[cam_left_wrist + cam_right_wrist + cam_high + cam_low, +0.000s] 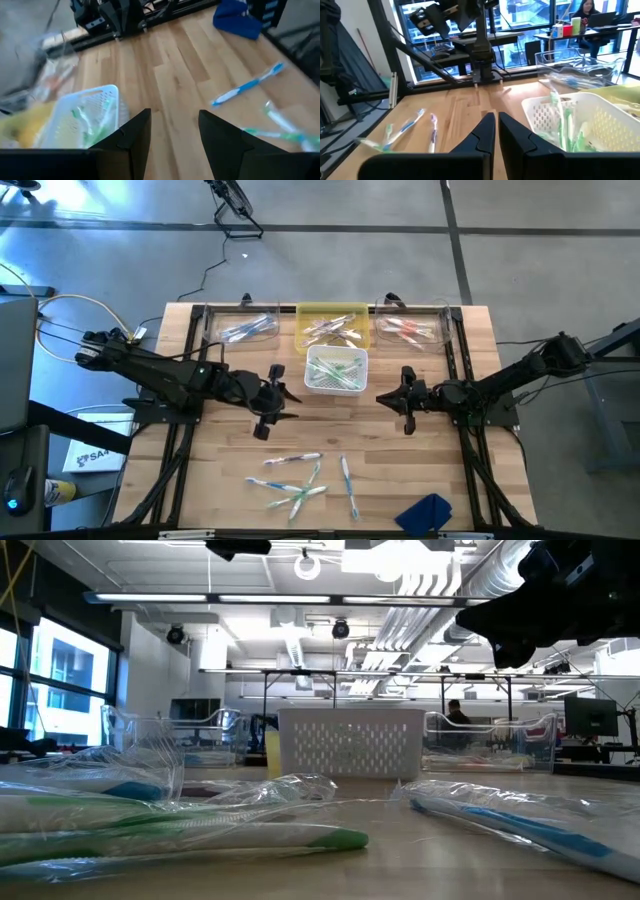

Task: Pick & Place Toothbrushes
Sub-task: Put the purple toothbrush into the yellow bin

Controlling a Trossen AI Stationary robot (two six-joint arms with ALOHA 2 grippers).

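High view: left gripper (268, 402) fingers apart, right gripper (407, 400) fingers nearly together, both empty.
Risk: loose toothbrushes (298, 478) overlap; a grasp may lift two.

Clear bins (243, 328): you can't count the wrapped toothbrushes (297, 480) inside; too small in the high view.
Low view: nearest toothbrushes blur and run off the edges.
Blue cloth (235, 20): cut by the left wrist view's edge.
Yellow bin (20, 125): blurred in the left wrist view.
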